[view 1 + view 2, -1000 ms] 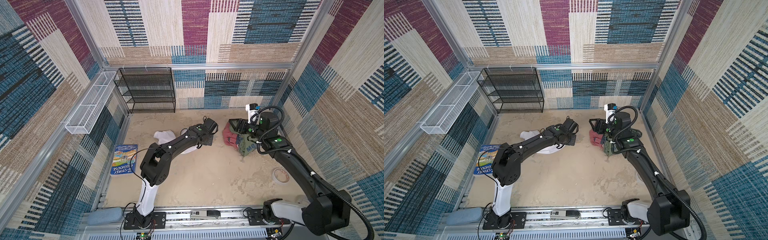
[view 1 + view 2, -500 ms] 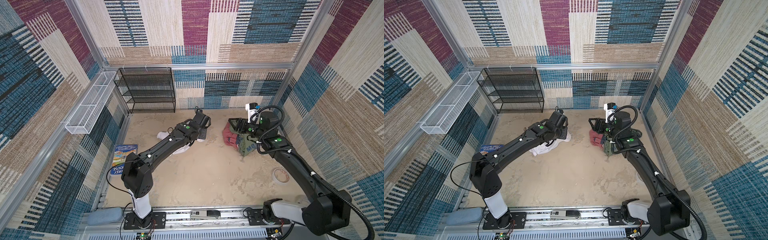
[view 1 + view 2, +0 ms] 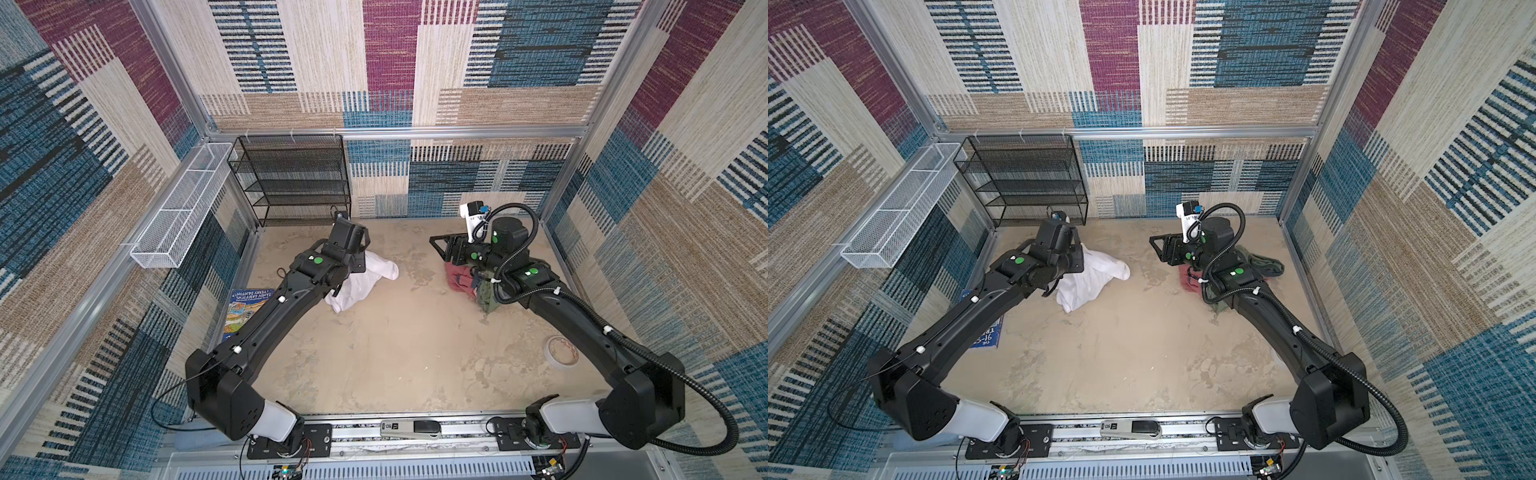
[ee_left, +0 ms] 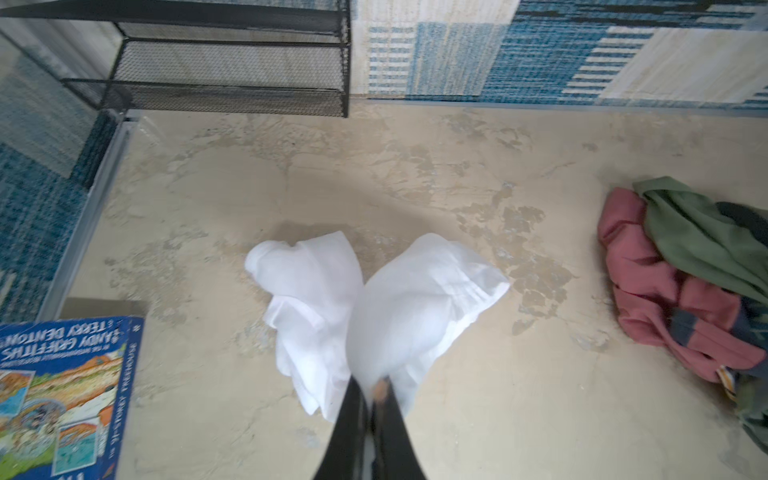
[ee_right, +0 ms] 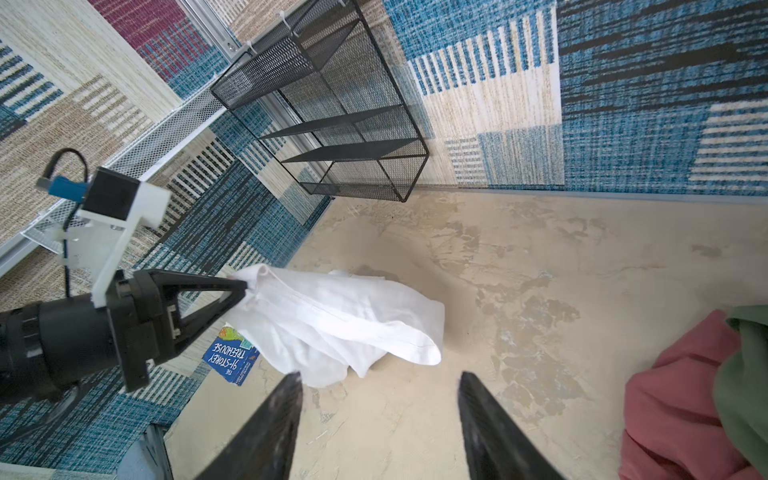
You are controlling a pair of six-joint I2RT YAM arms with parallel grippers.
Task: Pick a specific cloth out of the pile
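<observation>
At the far left a white wire basket [image 3: 166,224] hung on the wall. A blue book [image 3: 245,307] lay on the floor [image 3: 395,353] against that wall, and a black mesh shelf [image 3: 291,178] stood in the back corner. Just in front of the shelf my left gripper [image 4: 370,388] was pinched tight on a fold of the white cloth [image 4: 399,299]. The cloth hung from the fingertips in two lobes, well apart from the pile [image 4: 681,282]. I could not tell whether its lowest folds cleared the floor.

The pinch looked thin, only an edge of fabric, so a quick swing might have slipped it out. Trailing folds could also have dragged over the book, or snagged on the shelf's wire corner, if I carried the cloth left or back. The middle of the floor was bare and offered the best room for lowering it.

To the right, my right gripper [image 5: 379,376] stood with its jaws apart and nothing between them. It hovered high, just past the left, back side of the pile, where red and olive garments lay bunched near the right wall. A careless drop there could have caught those clothes. A tape roll [image 3: 561,351] lay by the right wall, near my right arm's link.
</observation>
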